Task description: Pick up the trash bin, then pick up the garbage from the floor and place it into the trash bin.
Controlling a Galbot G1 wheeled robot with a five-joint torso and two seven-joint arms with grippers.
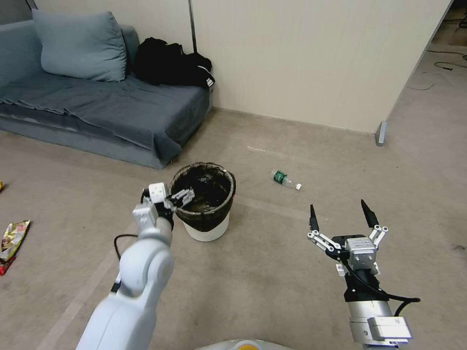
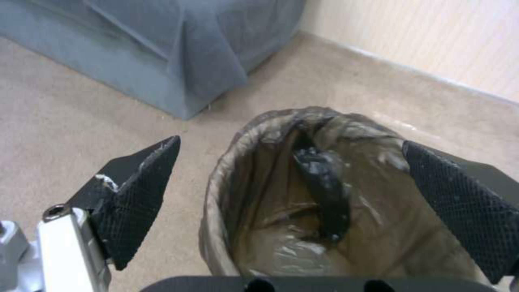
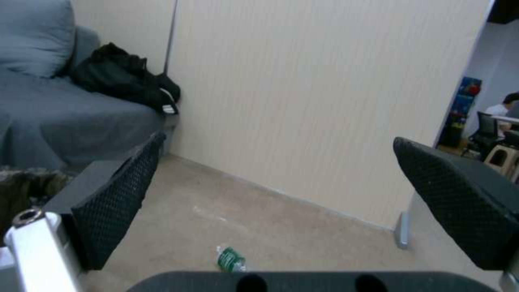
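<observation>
Head view showed the trash bin (image 1: 206,204) not yet lifted from the floor, my left gripper (image 1: 181,198) spread wide straddling its rim. My right gripper (image 1: 341,217) hung wide, empty; the bottle (image 1: 285,179) lay uncollected beyond.

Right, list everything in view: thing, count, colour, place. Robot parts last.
trash bin: one, white with dark liner, on the floor before the sofa.
bottle: one, clear with green label, lying on the floor right of the bin.
snack wrappers: at least two, yellow and red, on the floor at far left.
sofa: one, grey-blue, against the wall.
cushion: one, grey-blue, on the sofa.
bag: one, black, on the sofa's end.
left gripper: fingers open, straddling the bin's near rim.
right gripper: fingers open, above bare floor.
</observation>
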